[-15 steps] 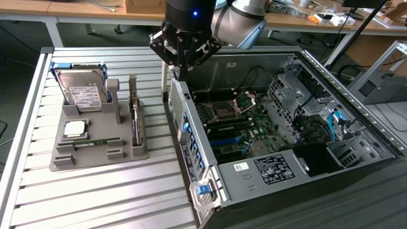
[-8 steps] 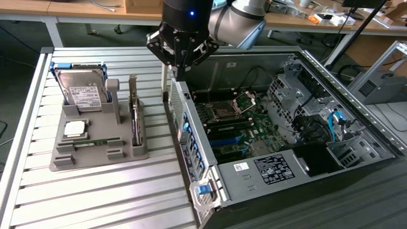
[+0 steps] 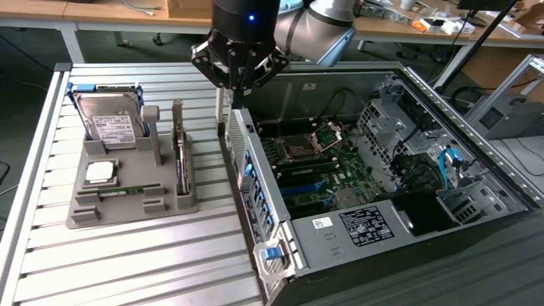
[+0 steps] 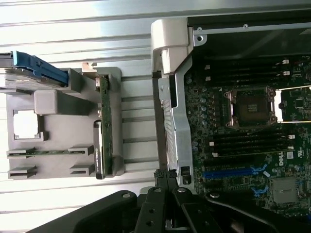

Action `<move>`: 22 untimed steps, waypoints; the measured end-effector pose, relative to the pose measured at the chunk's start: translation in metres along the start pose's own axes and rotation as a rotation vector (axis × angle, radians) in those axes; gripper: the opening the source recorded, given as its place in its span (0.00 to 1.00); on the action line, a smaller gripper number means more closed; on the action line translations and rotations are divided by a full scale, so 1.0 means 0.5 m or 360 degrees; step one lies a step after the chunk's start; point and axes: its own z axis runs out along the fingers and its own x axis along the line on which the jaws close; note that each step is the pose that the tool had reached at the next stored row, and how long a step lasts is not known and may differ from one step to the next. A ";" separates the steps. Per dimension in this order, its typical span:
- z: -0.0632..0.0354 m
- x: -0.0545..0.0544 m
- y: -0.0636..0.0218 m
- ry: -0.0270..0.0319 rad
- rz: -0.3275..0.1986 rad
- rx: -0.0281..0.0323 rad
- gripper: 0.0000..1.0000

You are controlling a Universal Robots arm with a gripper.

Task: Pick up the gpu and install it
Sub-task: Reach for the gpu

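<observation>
The pincer (image 3: 239, 89) is hanging closed, gripping nothing, over the upright wall of the open computer case (image 3: 302, 245). The gpu (image 3: 180, 153) is standing edge-on in the grey holder (image 3: 127, 207) on the counter (image 3: 127, 274), below the pincer and off to its side (the exterior view's left), apart from its tips. The hard drive (image 3: 111, 124) is sitting farther out.
</observation>
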 end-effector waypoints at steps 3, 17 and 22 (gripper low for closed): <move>0.000 0.004 0.000 -0.00001 0.0000 -0.00001 0.11; 0.001 0.022 -0.002 -0.00001 0.0000 -0.00001 0.11; 0.001 0.027 -0.002 -0.00002 0.0000 -0.00001 0.11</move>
